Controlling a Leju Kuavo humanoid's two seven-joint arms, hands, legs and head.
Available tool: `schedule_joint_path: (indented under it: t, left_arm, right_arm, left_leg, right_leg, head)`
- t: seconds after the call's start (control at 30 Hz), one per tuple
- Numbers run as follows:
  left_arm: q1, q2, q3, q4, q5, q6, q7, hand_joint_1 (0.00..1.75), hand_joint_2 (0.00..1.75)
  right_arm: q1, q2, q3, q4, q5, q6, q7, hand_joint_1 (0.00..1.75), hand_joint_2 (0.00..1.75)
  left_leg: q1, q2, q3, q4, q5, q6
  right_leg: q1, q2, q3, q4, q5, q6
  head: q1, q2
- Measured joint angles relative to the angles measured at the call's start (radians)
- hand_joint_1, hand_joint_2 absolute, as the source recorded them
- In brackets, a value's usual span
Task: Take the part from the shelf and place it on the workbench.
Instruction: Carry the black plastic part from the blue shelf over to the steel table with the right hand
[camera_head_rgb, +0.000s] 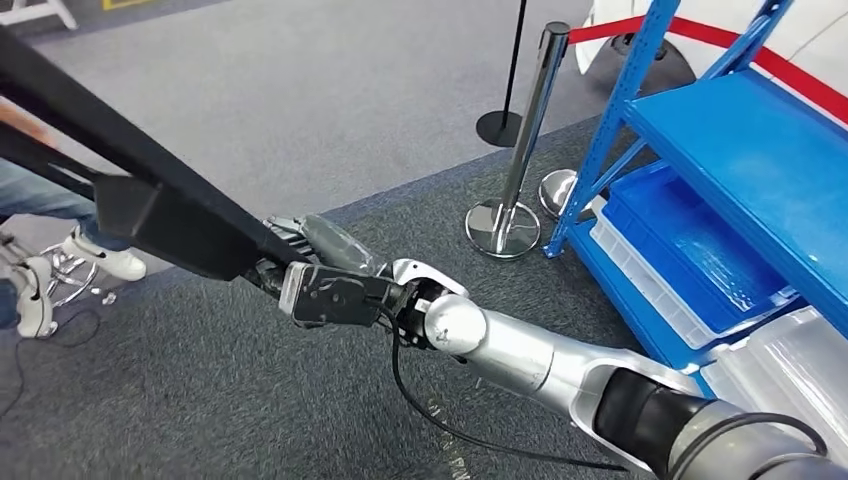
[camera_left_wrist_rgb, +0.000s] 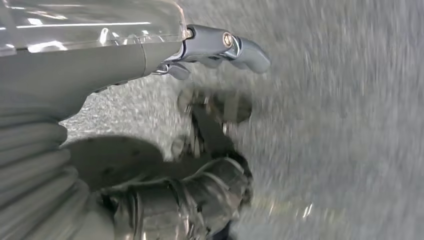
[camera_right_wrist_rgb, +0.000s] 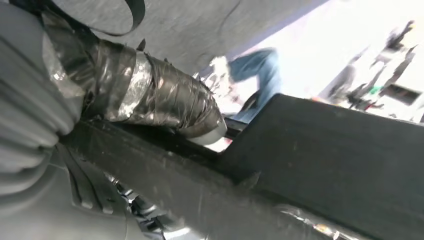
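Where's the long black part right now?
In the head view, the long black part runs from upper left to centre, held by the right hand above grey carpet.

part (camera_head_rgb: 150, 190) cut off at frame edge; left hand (camera_left_wrist_rgb: 220, 47) view motion-blurred; person (camera_head_rgb: 40, 215) cropped.

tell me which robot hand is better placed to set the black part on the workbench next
Right. The right robot hand already grips the long black part, away from the blue shelf. The left robot hand holds nothing, over carpet. No workbench is visible yet.
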Motion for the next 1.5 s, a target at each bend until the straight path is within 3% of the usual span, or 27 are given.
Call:
schedule_joint_path:
  t: [0.07, 0.1, 0.17, 0.2, 0.27, 0.3, 0.37, 0.43, 0.5, 0.57, 0.6, 0.67, 0.73, 0.8, 0.83, 0.87, 0.9, 0.97, 1.03, 1.1, 1.13, 1.23, 1.3, 1.37, 1.4, 1.43, 1.5]
  left_arm:
    - [-0.002, 0.0, -0.005, 0.0, -0.001, 0.018, 0.002, 0.0, 1.75]
    - [-0.001, 0.0, -0.006, 0.0, -0.001, 0.026, 0.002, 0.0, 1.75]
    - [0.002, 0.0, -0.007, 0.0, -0.001, 0.034, 0.003, 0.0, 1.75]
    - [0.002, 0.0, -0.007, 0.0, -0.001, 0.036, 0.003, 0.0, 1.75]
    - [0.0, 0.0, -0.008, 0.0, 0.0, 0.041, 0.001, 0.0, 1.75]
    - [-0.001, 0.001, -0.01, 0.0, 0.002, 0.045, -0.001, 0.0, 1.75]
    - [0.003, 0.002, -0.012, 0.0, 0.006, 0.055, -0.005, 0.0, 1.75]
    - [0.004, 0.003, -0.013, 0.0, 0.013, 0.064, -0.009, 0.0, 1.75]
    - [0.001, 0.003, -0.014, 0.0, 0.02, 0.071, -0.016, 0.0, 1.75]
    - [-0.002, 0.003, -0.015, 0.0, 0.029, 0.073, -0.023, 0.0, 1.75]
    - [-0.002, 0.003, -0.015, 0.0, 0.033, 0.073, -0.027, 0.0, 1.75]
    - [0.0, 0.003, -0.015, 0.0, 0.04, 0.073, -0.032, 0.0, 1.75]
    - [0.003, 0.002, -0.015, 0.0, 0.045, 0.073, -0.035, 0.0, 1.75]
    - [0.003, 0.004, -0.015, 0.0, 0.048, 0.074, -0.036, 0.0, 1.75]
    - [0.001, 0.005, -0.015, 0.0, 0.049, 0.074, -0.037, 0.0, 1.75]
    - [0.001, 0.005, -0.015, 0.0, 0.05, 0.074, -0.037, 0.0, 1.75]
    - [0.001, 0.006, -0.015, 0.001, 0.05, 0.075, -0.037, 0.0, 1.75]
    - [0.001, 0.005, -0.015, 0.001, 0.051, 0.077, -0.037, 0.0, 1.75]
    - [-0.002, 0.004, -0.017, 0.002, 0.051, 0.081, -0.038, 0.0, 1.75]
    - [-0.003, 0.004, -0.02, 0.002, 0.052, 0.088, -0.039, 0.0, 1.75]
    - [-0.002, 0.004, -0.022, 0.002, 0.052, 0.09, -0.039, 0.0, 1.75]
    - [-0.003, 0.004, -0.024, 0.002, 0.053, 0.095, -0.041, 0.0, 1.75]
    - [-0.006, 0.004, -0.025, 0.002, 0.054, 0.099, -0.043, 0.0, 1.75]
    - [-0.005, 0.005, -0.027, 0.002, 0.053, 0.103, -0.045, 0.0, 1.75]
    - [-0.003, 0.005, -0.028, 0.002, 0.053, 0.105, -0.047, 0.0, 1.75]
    - [-0.001, 0.004, -0.028, 0.002, 0.052, 0.107, -0.049, 0.0, 1.75]
    - [-0.001, 0.004, -0.029, 0.002, 0.05, 0.116, -0.052, 0.0, 1.75]
  right_arm:
    - [-0.001, 0.0, 0.0, 0.005, -0.002, -0.002, -0.001, 1.75, 1.75]
    - [-0.001, 0.0, 0.0, 0.007, -0.002, -0.004, -0.001, 1.75, 1.75]
    - [-0.003, 0.001, 0.0, 0.009, -0.003, -0.007, -0.001, 1.75, 1.75]
    - [-0.003, 0.0, 0.0, 0.009, -0.004, -0.011, -0.002, 1.75, 1.75]
    - [-0.003, 0.0, -0.001, 0.009, -0.005, -0.031, -0.005, 1.75, 1.75]
    - [-0.002, -0.002, -0.004, 0.009, -0.007, -0.044, -0.006, 1.75, 1.75]
    - [0.001, -0.008, -0.017, 0.006, -0.012, -0.071, -0.005, 1.75, 1.75]
    - [0.004, -0.026, -0.042, -0.007, -0.018, -0.093, 0.0, 1.75, 1.75]
    - [0.008, -0.054, -0.075, -0.028, -0.02, -0.112, 0.007, 1.75, 1.75]
    - [0.019, -0.082, -0.109, -0.05, -0.02, -0.134, 0.023, 1.75, 1.75]
    - [0.026, -0.096, -0.125, -0.061, -0.019, -0.144, 0.033, 1.75, 1.75]
    - [0.033, -0.123, -0.155, -0.085, -0.019, -0.159, 0.049, 1.75, 1.75]
    - [0.034, -0.146, -0.178, -0.107, -0.019, -0.163, 0.056, 1.75, 1.75]
    - [0.035, -0.157, -0.192, -0.125, -0.021, -0.166, 0.058, 1.75, 1.75]
    - [0.036, -0.16, -0.196, -0.131, -0.021, -0.167, 0.06, 1.75, 1.75]
    - [0.038, -0.162, -0.198, -0.137, -0.022, -0.169, 0.061, 1.75, 1.75]
    - [0.04, -0.166, -0.2, -0.14, -0.022, -0.169, 0.063, 1.75, 1.75]
    - [0.043, -0.174, -0.207, -0.149, -0.022, -0.173, 0.065, 1.75, 1.75]
    - [0.047, -0.187, -0.222, -0.165, -0.021, -0.178, 0.068, 1.75, 1.75]
    - [0.052, -0.204, -0.242, -0.182, -0.02, -0.182, 0.072, 1.75, 1.75]
    - [0.054, -0.21, -0.251, -0.189, -0.019, -0.184, 0.074, 1.75, 1.75]
    - [0.06, -0.223, -0.267, -0.204, -0.018, -0.19, 0.081, 1.75, 1.75]
    - [0.063, -0.232, -0.277, -0.217, -0.017, -0.191, 0.085, 1.75, 1.75]
    - [0.066, -0.238, -0.287, -0.228, -0.016, -0.192, 0.087, 1.75, 1.75]
    - [0.068, -0.24, -0.292, -0.231, -0.015, -0.193, 0.089, 1.75, 1.75]
    - [0.069, -0.243, -0.296, -0.234, -0.014, -0.194, 0.089, 1.75, 1.75]
    - [0.073, -0.25, -0.303, -0.241, -0.013, -0.195, 0.089, 1.75, 1.75]
  left_leg:
    - [0.002, 0.02, -0.048, 0.08, -0.016, -0.002]
    - [0.002, 0.024, -0.047, 0.072, 0.0, 0.0]
    - [-0.001, 0.042, 0.007, -0.04, 0.064, 0.009]
    - [-0.009, 0.066, 0.043, -0.102, 0.086, 0.016]
    - [-0.026, 0.101, 0.082, -0.174, 0.096, 0.031]
    - [-0.033, 0.105, 0.088, -0.181, 0.09, 0.037]
    - [-0.031, 0.083, 0.097, -0.195, 0.09, 0.046]
    - [-0.023, 0.06, 0.115, -0.211, 0.09, 0.057]
    - [-0.019, 0.036, 0.125, -0.217, 0.089, 0.073]
    - [-0.019, 0.005, 0.128, -0.215, 0.085, 0.08]
    - [-0.019, -0.013, 0.13, -0.212, 0.082, 0.08]
    - [-0.018, -0.046, 0.135, -0.201, 0.072, 0.076]
    - [-0.016, -0.071, 0.131, -0.186, 0.06, 0.067]
    - [-0.012, -0.091, 0.115, -0.174, 0.056, 0.057]
    - [-0.011, -0.102, 0.109, -0.171, 0.057, 0.053]
    - [-0.009, -0.113, 0.104, -0.172, 0.058, 0.048]
    - [-0.009, -0.104, 0.102, -0.168, 0.056, 0.043]
    - [-0.012, -0.052, 0.075, -0.115, 0.027, 0.03]
    - [-0.009, 0.004, 0.017, -0.005, -0.018, 0.02]
    - [-0.002, 0.021, -0.025, 0.064, -0.027, 0.016]
    - [-0.001, 0.025, -0.023, 0.053, -0.007, 0.016]
    - [-0.01, 0.07, 0.06, -0.111, 0.078, 0.026]
    - [-0.023, 0.095, 0.093, -0.172, 0.081, 0.038]
    - [-0.026, 0.078, 0.1, -0.183, 0.073, 0.049]
    - [-0.023, 0.064, 0.107, -0.189, 0.073, 0.052]
    - [-0.019, 0.052, 0.116, -0.196, 0.072, 0.058]
    - [-0.014, 0.031, 0.131, -0.205, 0.071, 0.069]
  right_leg:
    - [0.005, -0.033, 0.005, 0.0, -0.006, -0.003]
    - [0.007, -0.048, 0.008, 0.0, -0.01, -0.003]
    - [0.01, -0.074, 0.02, -0.001, -0.02, -0.002]
    - [0.012, -0.086, 0.026, -0.003, -0.024, 0.0]
    - [0.017, -0.105, 0.036, -0.01, -0.03, 0.007]
    - [0.018, -0.116, 0.041, -0.015, -0.032, 0.012]
    - [0.019, -0.127, 0.054, -0.02, -0.04, 0.024]
    - [0.016, -0.079, 0.043, 0.019, -0.064, 0.034]
    - [0.014, -0.015, -0.021, 0.133, -0.107, 0.037]
    - [0.014, 0.001, -0.096, 0.241, -0.129, 0.039]
    - [0.013, 0.003, -0.115, 0.251, -0.113, 0.041]
    - [0.009, 0.014, -0.096, 0.162, -0.031, 0.044]
    - [0.001, 0.07, -0.058, 0.05, 0.027, 0.044]
    - [-0.005, 0.117, -0.046, 0.011, 0.029, 0.04]
    - [-0.005, 0.118, -0.043, 0.006, 0.027, 0.036]
    - [-0.006, 0.105, -0.039, 0.003, 0.025, 0.031]
    - [-0.006, 0.09, -0.033, -0.001, 0.023, 0.025]
    - [-0.009, 0.059, -0.018, -0.01, 0.02, 0.015]
    - [-0.006, 0.024, -0.008, -0.013, 0.014, 0.01]
    - [-0.004, -0.012, 0.002, -0.013, 0.004, 0.008]
    - [-0.004, -0.03, 0.008, -0.012, -0.002, 0.009]
    - [0.0, -0.076, 0.031, -0.014, -0.02, 0.017]
    - [0.006, -0.102, 0.04, -0.017, -0.028, 0.026]
    - [0.01, -0.125, 0.051, -0.024, -0.035, 0.036]
    - [0.009, -0.12, 0.057, -0.021, -0.042, 0.042]
    - [0.008, -0.099, 0.055, -0.004, -0.055, 0.045]
    - [0.005, -0.034, 0.007, 0.096, -0.102, 0.047]
  head:
    - [0.0, 0.0]
    - [0.0, 0.0]
    - [0.0, 0.0]
    - [0.0, 0.0]
    - [0.0, 0.0]
    - [0.0, 0.0]
    - [0.001, 0.0]
    - [0.002, 0.0]
    - [0.003, 0.0]
    - [0.003, 0.0]
    - [0.004, 0.0]
    - [0.004, 0.0]
    - [0.004, 0.0]
    - [0.004, 0.0]
    - [0.004, 0.0]
    - [0.005, 0.0]
    - [0.005, 0.0]
    - [0.005, 0.0]
    - [0.004, 0.0]
    - [0.004, 0.0]
    - [0.004, 0.0]
    - [0.004, 0.0]
    - [0.004, 0.0]
    - [0.004, 0.0]
    - [0.005, 0.0]
    - [0.005, 0.0]
    - [0.006, 0.0]
